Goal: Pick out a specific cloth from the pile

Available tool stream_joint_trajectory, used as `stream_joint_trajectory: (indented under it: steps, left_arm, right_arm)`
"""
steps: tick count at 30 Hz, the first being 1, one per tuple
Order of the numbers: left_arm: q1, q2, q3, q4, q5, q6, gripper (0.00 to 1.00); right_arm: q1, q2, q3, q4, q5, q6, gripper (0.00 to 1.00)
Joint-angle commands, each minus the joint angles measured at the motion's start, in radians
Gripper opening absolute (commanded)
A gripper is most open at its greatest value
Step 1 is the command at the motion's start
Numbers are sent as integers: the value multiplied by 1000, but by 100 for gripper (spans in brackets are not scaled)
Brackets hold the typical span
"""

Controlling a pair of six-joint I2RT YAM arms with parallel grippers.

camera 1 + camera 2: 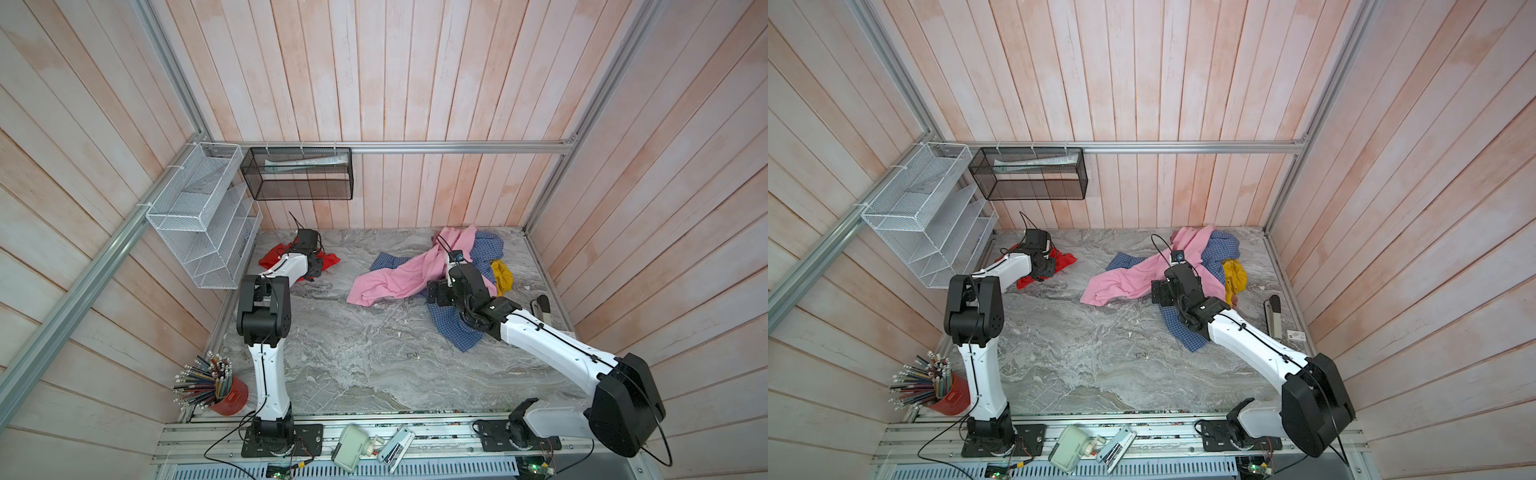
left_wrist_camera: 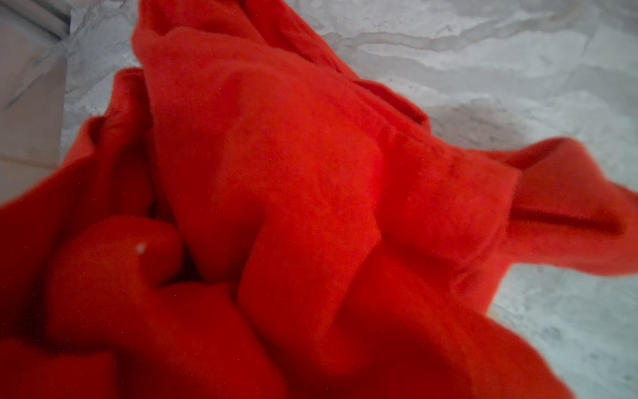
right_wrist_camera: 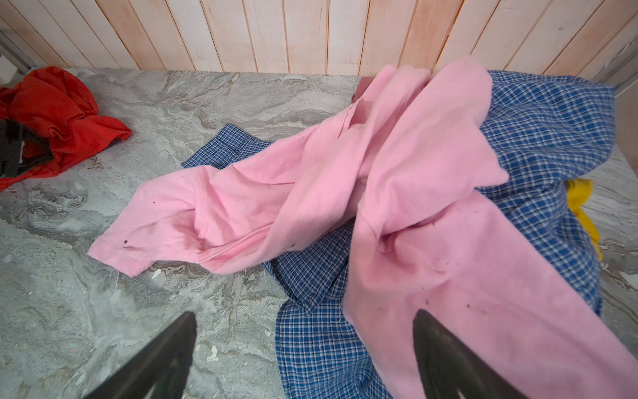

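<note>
The red cloth (image 1: 272, 258) lies crumpled at the table's back left, apart from the pile, and fills the left wrist view (image 2: 293, 172). My left gripper (image 1: 315, 268) is down on it. The red fabric hides its jaws, so its state does not show. The pile sits at the back right: a light pink garment (image 1: 411, 270) over a blue checked shirt (image 1: 486, 245), with a mustard yellow piece (image 1: 500, 274) beside them. My right gripper (image 3: 305, 312) hangs open just above the pile's near edge, with nothing between its fingers.
A white wire rack (image 1: 203, 216) and a black mesh basket (image 1: 299, 174) hang on the back left walls. A red cup of pencils (image 1: 228, 399) stands at the front left corner. A small tool (image 1: 542, 309) lies by the right edge.
</note>
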Motion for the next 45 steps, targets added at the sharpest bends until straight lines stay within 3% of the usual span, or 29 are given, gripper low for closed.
stream_joint_trajectory:
  steps: [1, 5, 8, 9, 19, 24, 34, 40, 45]
  left_arm:
    - [0, -41, -32, -30, 61, -14, 60]
    - [-5, -78, -52, -17, 76, -37, 77]
    - [-9, -122, -75, -3, 79, -58, 98]
    - [-10, -140, -86, 4, 79, -63, 100]
    - [-12, -342, -206, 53, 114, -133, 100]
    - [-20, -455, -295, 88, 133, -151, 100]
    - [-32, -772, -703, 328, 65, -201, 100]
    - [-33, -873, -828, 378, 47, -231, 100]
    - [-32, -946, -894, 436, 27, -254, 100]
  right_arm:
    - [-11, -28, -18, -5, 25, -34, 98]
    - [-18, -54, -35, 25, 0, -76, 98]
    - [-29, -86, -59, 57, -51, -109, 98]
    - [-34, -97, -68, 64, -61, -115, 98]
    - [-136, -221, -174, 103, -160, -221, 98]
    - [-240, -317, -278, 154, -140, -299, 98]
    - [-473, -555, -676, 611, -128, -371, 98]
    - [-551, -483, -784, 837, -25, -244, 98]
    - [-573, -319, -852, 1102, -27, -246, 98]
